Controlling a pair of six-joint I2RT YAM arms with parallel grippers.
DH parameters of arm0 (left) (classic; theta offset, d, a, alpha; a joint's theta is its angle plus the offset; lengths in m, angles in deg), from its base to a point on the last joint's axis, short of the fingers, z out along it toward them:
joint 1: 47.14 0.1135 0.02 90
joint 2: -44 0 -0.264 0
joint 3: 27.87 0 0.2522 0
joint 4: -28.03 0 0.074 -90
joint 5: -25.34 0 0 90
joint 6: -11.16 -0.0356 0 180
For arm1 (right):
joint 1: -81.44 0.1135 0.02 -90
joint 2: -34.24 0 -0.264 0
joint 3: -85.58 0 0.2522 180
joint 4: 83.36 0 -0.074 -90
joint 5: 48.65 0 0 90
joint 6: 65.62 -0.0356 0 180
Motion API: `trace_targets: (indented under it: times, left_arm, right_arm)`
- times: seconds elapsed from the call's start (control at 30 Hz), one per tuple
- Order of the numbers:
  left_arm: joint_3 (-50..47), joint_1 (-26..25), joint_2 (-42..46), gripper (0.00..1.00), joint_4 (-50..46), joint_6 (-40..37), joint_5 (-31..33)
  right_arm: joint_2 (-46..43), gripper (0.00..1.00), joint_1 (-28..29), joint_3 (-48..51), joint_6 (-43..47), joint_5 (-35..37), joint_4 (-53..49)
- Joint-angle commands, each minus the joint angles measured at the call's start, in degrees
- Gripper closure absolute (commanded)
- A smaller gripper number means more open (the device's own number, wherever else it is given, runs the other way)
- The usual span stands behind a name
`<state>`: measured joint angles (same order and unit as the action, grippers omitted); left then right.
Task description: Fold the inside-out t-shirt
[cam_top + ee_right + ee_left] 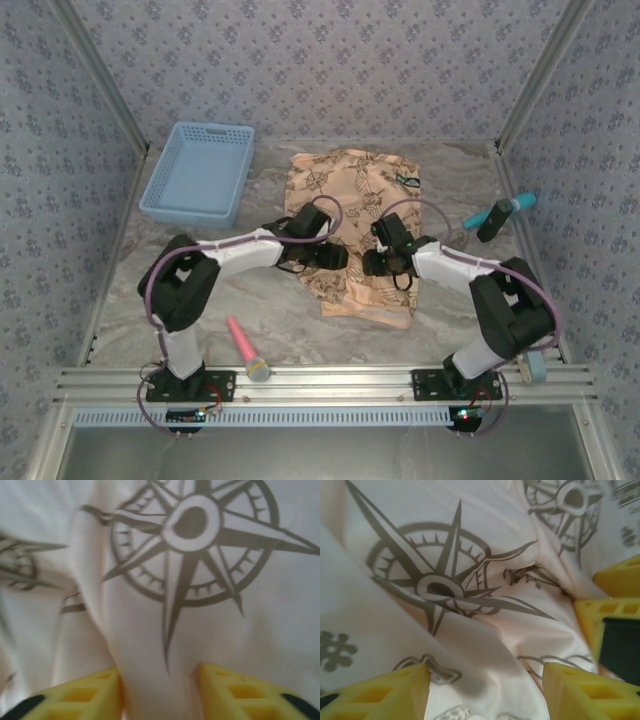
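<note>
One t-shirt (352, 185) lies spread across the middle of the desk (300, 320), toward its far side. Material: soft peach-tan cloth, creased, printed with dark compass and star emblems.

Two arms reach over it.

- Left tool (485, 675): two yellow moulded fingers set wide apart, with cloth lying slack between them.
- Right tool (160, 675): two yellow fingers set narrower, with a raised ridge of cloth between them. Whether they clamp it cannot be told.

One blue basket (185, 212), rectangular with lattice walls, stands at the far left, apart from the t-shirt. One pink rod (243, 347) lies near the left arm's base. One teal handle (505, 208) lies at the right edge. The desk surface is grey and marbled.
</note>
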<state>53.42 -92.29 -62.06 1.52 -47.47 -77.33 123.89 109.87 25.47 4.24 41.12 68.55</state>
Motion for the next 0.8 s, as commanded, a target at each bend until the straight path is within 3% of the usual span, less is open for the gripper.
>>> trace_targets:
  times: [0.0, 0.03, 0.1, 0.17, 0.27, 0.4, 0.53, 0.6, 0.7, 0.77]
  left_arm:
    - [3.9, -1.9, -2.0, 0.43, -2.9, 0.7, 3.3]
    - [3.8, -2.1, -2.2, 0.52, -3.1, 0.7, 4.1]
    - [1.8, -2.2, -1.7, 0.85, -2.6, 0.0, 5.0]
    - [-0.8, -2.3, -0.3, 1.0, -2.8, -2.6, 4.0]
    - [-6.8, -2.6, 3.4, 1.0, -3.1, -6.8, 3.0]
    - [-13.8, -3.3, 8.0, 0.99, -2.6, -11.6, -0.2]
    - [-17.0, -3.5, 12.9, 0.82, -0.5, -10.9, -5.2]
    - [-17.7, -3.5, 16.6, 0.68, 2.2, -9.0, -5.7]
    - [-14.8, -3.1, 18.3, 0.58, 1.4, -7.9, -4.9]
    - [-11.3, -2.6, 17.1, 0.57, -0.7, -9.1, -4.7]
  right_arm:
    - [1.0, 0.78, -1.7, -1.6, 0.8, 1.6, 3.0]
    - [0.3, 0.84, -2.6, -1.6, 0.3, 0.4, 2.9]
    - [-1.8, 0.85, -4.6, -1.8, -1.0, -3.9, 1.4]
    - [-2.8, 0.8, -6.2, -3.2, -1.9, -6.7, -2.3]
    - [-2.5, 0.62, -8.5, -4.2, -1.2, -5.0, -6.8]
    - [-0.5, 0.59, -10.5, -3.9, -0.5, -4.1, -7.4]
    - [-4.3, 0.55, -7.9, -3.0, 0.3, -4.7, -8.0]
    - [-8.2, 0.51, -5.4, -2.4, 0.3, -5.3, -8.8]
    - [-13.3, 0.5, -1.7, -2.5, 0.5, -6.9, -10.5]
    - [-15.1, 0.55, 0.6, -2.5, -0.3, -8.4, -10.7]
